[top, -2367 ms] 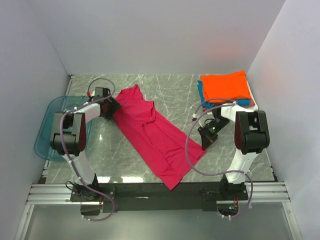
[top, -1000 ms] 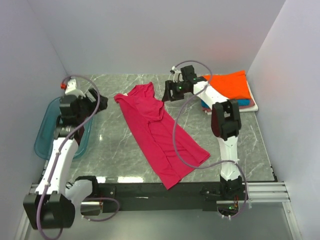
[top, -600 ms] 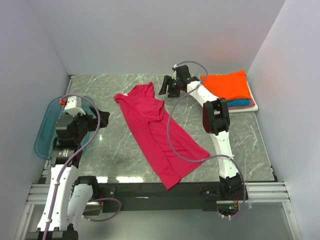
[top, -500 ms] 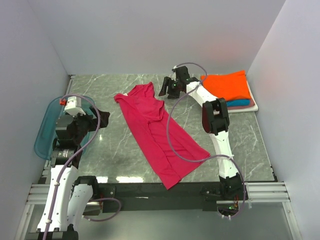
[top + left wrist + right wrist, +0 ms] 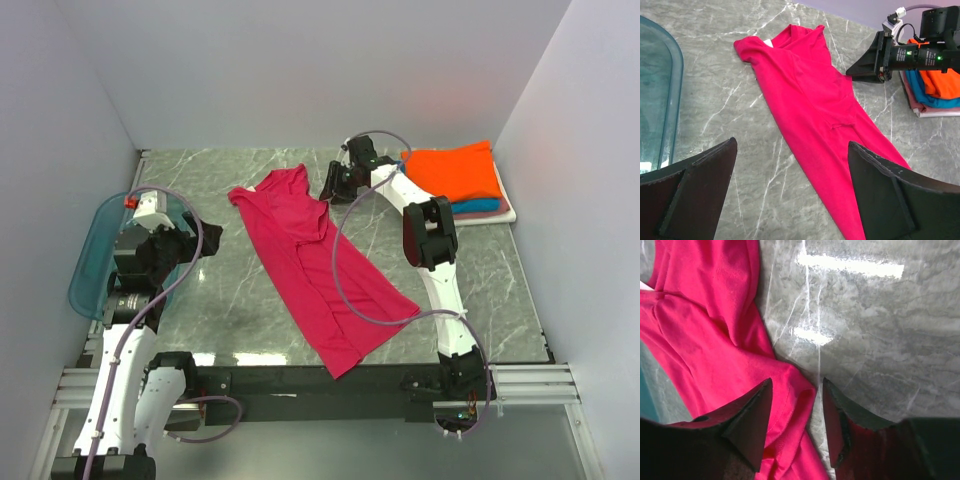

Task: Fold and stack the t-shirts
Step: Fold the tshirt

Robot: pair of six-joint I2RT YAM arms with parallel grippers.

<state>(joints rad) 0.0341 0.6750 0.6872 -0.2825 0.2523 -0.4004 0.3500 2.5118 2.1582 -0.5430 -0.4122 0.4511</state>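
Here the magenta-red t-shirt (image 5: pixel 315 265) is lying stretched out diagonally across the marble table (image 5: pixel 230 300), while the folded stack (image 5: pixel 455 172), orange on top, is sitting at the far right corner. The right gripper (image 5: pixel 795 385) is hovering low over the shirt's far edge, fingers parted and gripping nothing. The left gripper (image 5: pixel 792 145) is hanging above the table by the blue tray (image 5: pixel 90 270), fingers spread wide, empty.

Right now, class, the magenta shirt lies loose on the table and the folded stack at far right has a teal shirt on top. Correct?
No: the top external view shows the orange shirt on top, the teal shirt beneath it. The rest holds.
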